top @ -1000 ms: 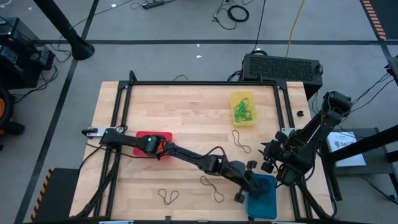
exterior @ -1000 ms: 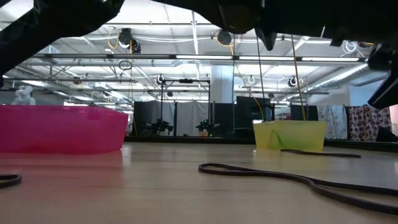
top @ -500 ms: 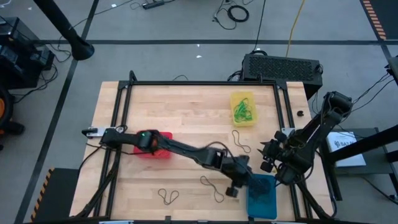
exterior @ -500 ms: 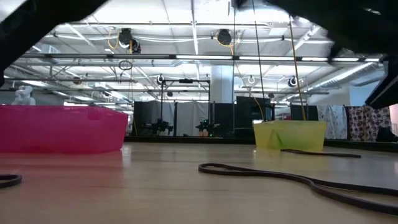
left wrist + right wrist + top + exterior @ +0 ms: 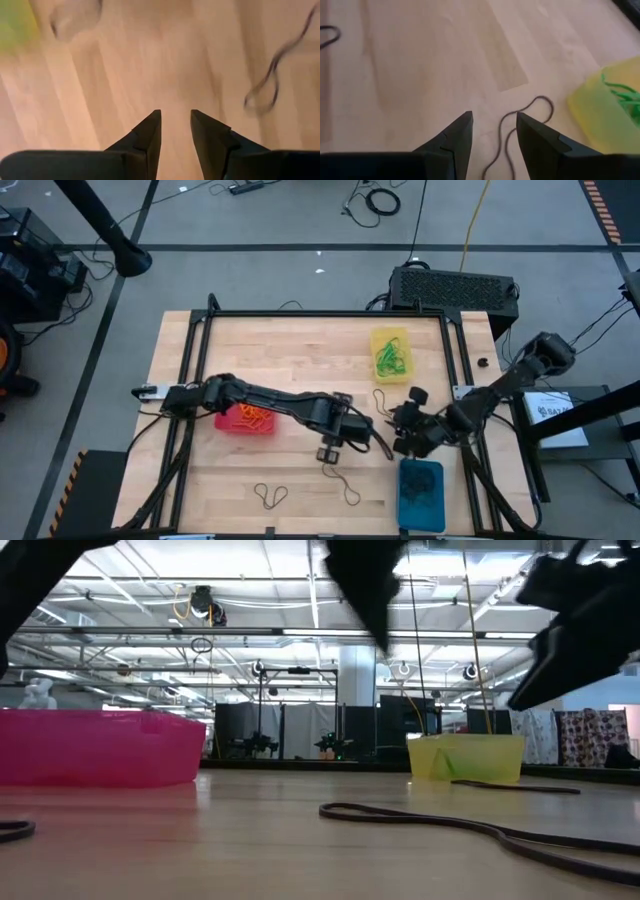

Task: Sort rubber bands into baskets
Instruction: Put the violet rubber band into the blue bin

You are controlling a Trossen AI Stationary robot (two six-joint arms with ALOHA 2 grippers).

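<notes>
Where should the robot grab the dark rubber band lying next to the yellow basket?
Probably at the rounded end of the dark rubber band, nearest the yellow basket. It lies flat on the table as a long thin loop, so coming straight down with one finger on each side of the strand looks best. The open right gripper is nearly over it.
</notes>
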